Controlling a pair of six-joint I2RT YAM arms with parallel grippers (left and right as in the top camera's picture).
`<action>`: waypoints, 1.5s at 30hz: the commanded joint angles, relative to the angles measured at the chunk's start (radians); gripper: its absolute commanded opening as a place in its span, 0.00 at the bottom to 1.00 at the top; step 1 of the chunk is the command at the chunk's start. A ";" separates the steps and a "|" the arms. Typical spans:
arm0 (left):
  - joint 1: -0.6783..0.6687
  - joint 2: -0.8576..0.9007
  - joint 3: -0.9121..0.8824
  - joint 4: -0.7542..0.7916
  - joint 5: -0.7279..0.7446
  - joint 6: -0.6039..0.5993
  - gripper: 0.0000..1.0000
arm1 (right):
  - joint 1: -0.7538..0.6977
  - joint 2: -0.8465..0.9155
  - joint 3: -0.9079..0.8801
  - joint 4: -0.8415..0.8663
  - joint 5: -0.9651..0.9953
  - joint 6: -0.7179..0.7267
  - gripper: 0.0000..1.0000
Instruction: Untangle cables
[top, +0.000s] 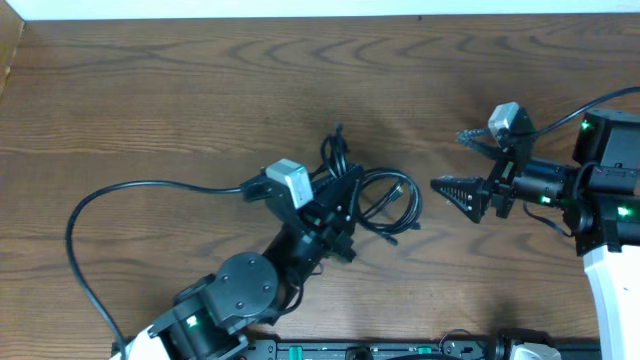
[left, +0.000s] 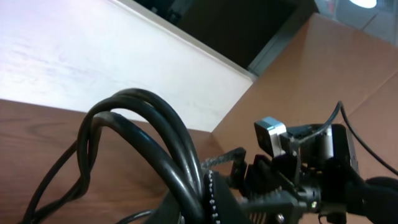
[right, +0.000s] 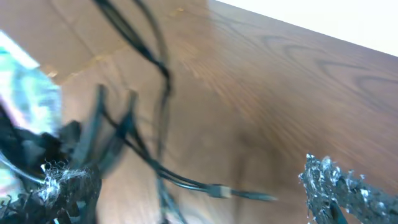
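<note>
The overhead view looks straight down from high above the wooden table (top: 200, 80), taking in both arms and the cables (top: 385, 205) held up by the left one. The left wrist view sits high and very near the cables (left: 155, 137). It faces across the table toward the right arm (left: 323, 168), with a pale panel (left: 93, 56) behind. The right wrist view is blurred. It tilts down over the tabletop, past its own fingers (right: 348, 186), toward the cables (right: 155, 124). All three views share the cables above mid-table.
</note>
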 joint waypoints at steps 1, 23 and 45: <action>-0.004 0.024 0.021 0.036 -0.006 0.002 0.07 | 0.046 0.002 0.005 -0.001 -0.073 0.064 0.99; -0.004 0.005 0.021 0.287 0.110 -0.005 0.07 | 0.266 0.011 0.001 -0.156 0.786 0.267 0.99; 0.000 -0.180 0.021 0.183 -0.097 0.177 0.08 | 0.261 0.106 0.000 -0.163 0.912 0.359 0.99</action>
